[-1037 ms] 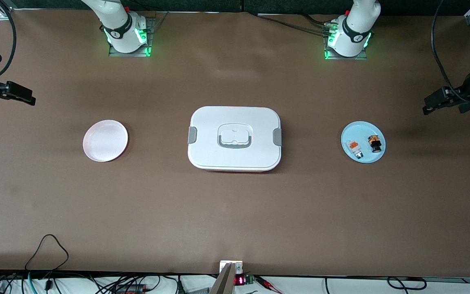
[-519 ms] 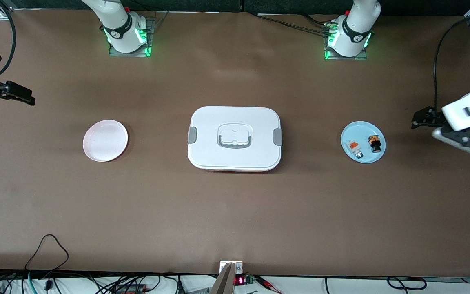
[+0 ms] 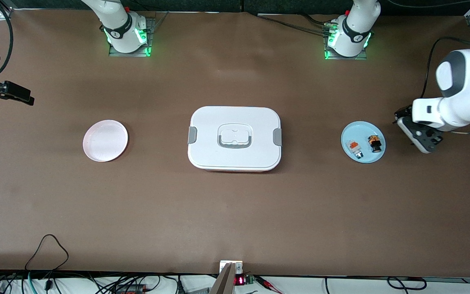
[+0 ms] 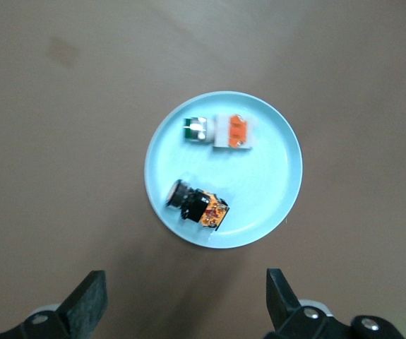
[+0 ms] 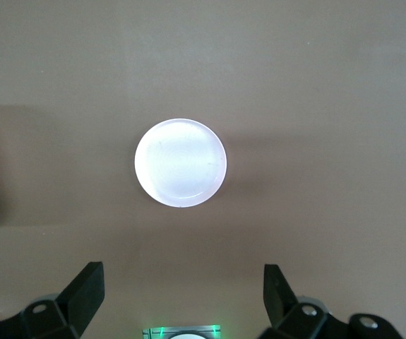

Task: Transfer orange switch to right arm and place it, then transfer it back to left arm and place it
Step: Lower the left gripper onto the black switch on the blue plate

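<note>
The orange switch (image 3: 375,143) lies on its side on a light blue plate (image 3: 347,136) toward the left arm's end of the table. In the left wrist view the switch (image 4: 197,205) shows its black barrel and orange block on that plate (image 4: 277,169). My left gripper (image 3: 405,113) hangs over bare table beside the plate, open and empty (image 4: 186,300). The white box (image 3: 235,138) stands mid-table. My right gripper (image 3: 29,99) waits at the right arm's end, open and empty (image 5: 181,289).
A white-and-grey part with an orange-red top (image 3: 354,148) shares the blue plate (image 4: 220,131). A pink plate (image 3: 105,140) sits toward the right arm's end and shows in the right wrist view (image 5: 180,162). Cables run along the table edge nearest the front camera.
My left arm has swung in from the table's end toward the blue plate and turned its gripper downward. The right arm has not moved.
</note>
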{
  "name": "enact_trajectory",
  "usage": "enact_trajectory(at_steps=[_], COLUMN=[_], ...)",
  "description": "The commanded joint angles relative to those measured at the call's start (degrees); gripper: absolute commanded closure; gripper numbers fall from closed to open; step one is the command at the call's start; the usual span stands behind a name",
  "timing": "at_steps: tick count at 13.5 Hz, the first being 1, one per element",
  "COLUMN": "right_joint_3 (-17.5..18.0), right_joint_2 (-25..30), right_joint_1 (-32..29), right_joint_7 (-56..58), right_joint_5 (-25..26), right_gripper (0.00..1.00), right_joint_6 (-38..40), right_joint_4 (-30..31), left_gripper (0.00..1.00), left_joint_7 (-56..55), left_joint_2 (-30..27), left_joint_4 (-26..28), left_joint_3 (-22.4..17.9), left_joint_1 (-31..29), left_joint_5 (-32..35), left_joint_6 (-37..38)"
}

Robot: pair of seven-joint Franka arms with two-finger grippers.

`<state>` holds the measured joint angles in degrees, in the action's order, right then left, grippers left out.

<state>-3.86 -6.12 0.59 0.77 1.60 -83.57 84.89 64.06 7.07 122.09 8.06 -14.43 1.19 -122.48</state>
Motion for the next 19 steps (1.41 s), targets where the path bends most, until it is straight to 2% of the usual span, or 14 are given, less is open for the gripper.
enact_trajectory(at_steps=[1,4,6,7,10,12,19], right_joint_3=[0.0,0.44,0.44,0.61,1.49,0.97,1.67], right_joint_2=[0.67,0.67,0.67,0.67,0.59,0.59,0.23], right_joint_1=[0.02,0.37,0.38,0.38,0.46,0.29,1.6], right_joint_7=[2.55,3.79,3.8,3.8,3.8,4.75,11.0], right_joint_5=[-1.07,-1.59,-5.97,-6.6,-7.83,-11.78,-11.97], right_gripper=[0.0,0.0,0.0,0.0,0.0,0.0,0.0], right_joint_6=[2.35,2.27,2.19,2.36,2.54,4.1,4.38], right_joint_4=[-0.52,-0.52,-0.52,-0.43,-0.25,0.01,0.01], left_gripper=[0.01,0.01,0.01,0.01,0.01,0.01,0.01], left_joint_7=[12.1,22.04,27.94,29.18,30.34,30.34,30.34], left_joint_2=[-0.22,1.98,4.25,5.66,8.75,10.15,14.02], left_joint_4=[6.22,8.86,11.23,11.68,11.86,11.86,11.16], left_joint_3=[0.11,0.11,0.11,0.11,0.11,0.11,0.11], left_joint_1=[-0.33,-0.33,-0.33,-0.51,-1.3,-1.3,-1.3], left_joint_5=[1.53,1.53,1.53,1.53,1.62,1.53,1.53], left_joint_6=[-8.36,-12.76,-18.98,-21.19,-25.16,-26.92,-31.67])
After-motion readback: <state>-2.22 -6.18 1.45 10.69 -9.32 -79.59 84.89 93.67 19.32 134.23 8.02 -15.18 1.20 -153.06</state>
